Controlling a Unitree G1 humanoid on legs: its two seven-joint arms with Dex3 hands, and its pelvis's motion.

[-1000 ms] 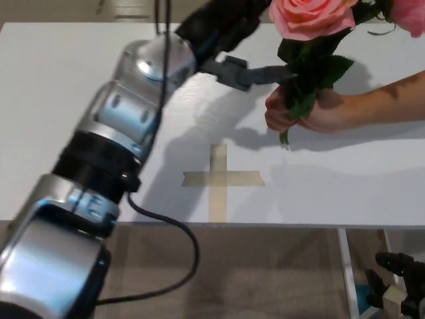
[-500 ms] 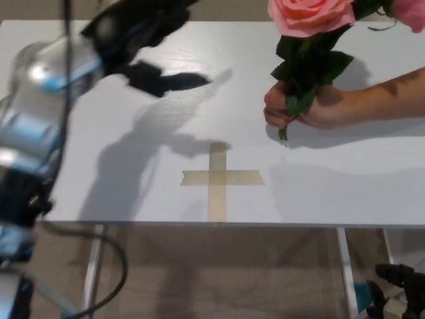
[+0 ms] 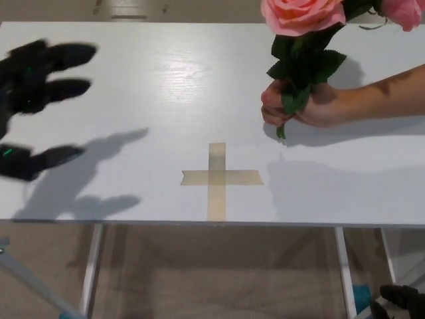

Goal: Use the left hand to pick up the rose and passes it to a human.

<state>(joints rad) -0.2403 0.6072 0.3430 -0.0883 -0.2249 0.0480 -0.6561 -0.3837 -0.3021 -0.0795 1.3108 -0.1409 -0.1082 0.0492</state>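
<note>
Left hand is open, with its thick black fingers spread apart and nothing in them. It hangs over the far left side of the white tabletop, well away from the tape cross and off to the left of it. The rose is not with the robot now. A person's hand grips its green stem, up and to the right of the tape cross, and the pink flower pokes out at the top edge. A second pink flower shows at the top right corner. So it looks like the passing is done, and the step now is to take the empty hand away in a safe way. To do it well, the hand should stay open and move slowly, away from the tape cross and away from the person, so it does not bump the rose or the arm. It should stay above the tabletop and not scrape it. The right hand is only a small dark bit at the bottom right, far below the tape cross, and I cannot tell if it is open or closed.
</note>
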